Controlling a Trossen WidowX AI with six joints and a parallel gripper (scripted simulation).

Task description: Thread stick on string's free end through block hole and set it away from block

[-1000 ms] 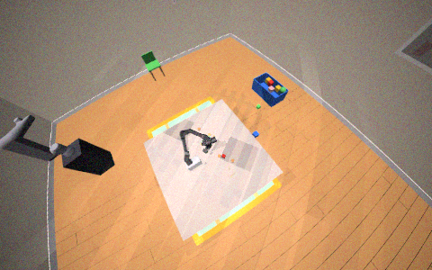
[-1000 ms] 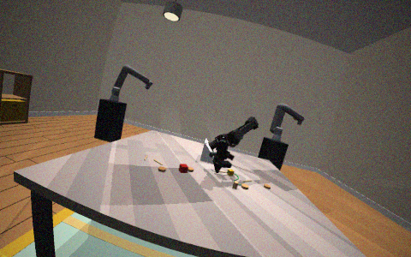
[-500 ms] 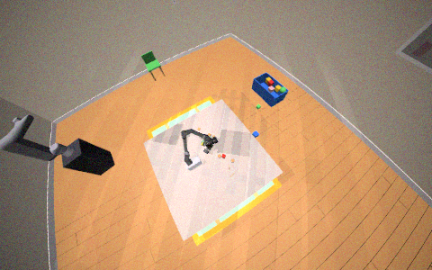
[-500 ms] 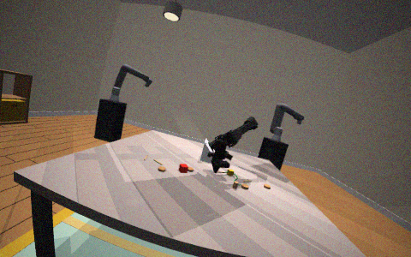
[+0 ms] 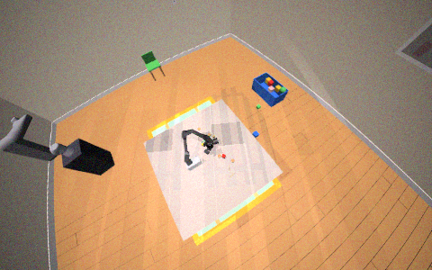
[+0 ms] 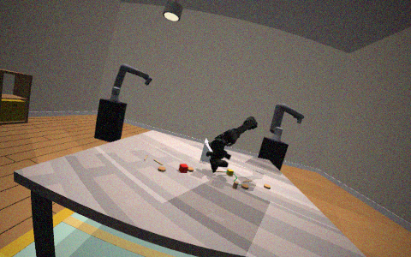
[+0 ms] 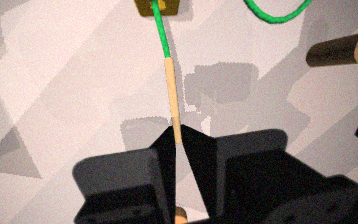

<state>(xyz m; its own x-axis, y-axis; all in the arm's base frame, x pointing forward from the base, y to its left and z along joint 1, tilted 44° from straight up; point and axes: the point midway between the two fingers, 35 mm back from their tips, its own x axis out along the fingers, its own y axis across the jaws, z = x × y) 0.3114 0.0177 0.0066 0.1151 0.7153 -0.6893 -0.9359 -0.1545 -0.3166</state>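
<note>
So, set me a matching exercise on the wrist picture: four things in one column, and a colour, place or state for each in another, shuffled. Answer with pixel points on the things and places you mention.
1. string [image 7: 162,35]
2. stick [image 7: 171,87]
3. block [image 7: 145,8]
4. dark peg [image 7: 330,53]

A. cut off by the top edge of the picture
B. at the right edge of the picture
C. green
D. gripped at one end by the jaws

Pairs: 1-C, 2-D, 3-A, 4-B
</note>
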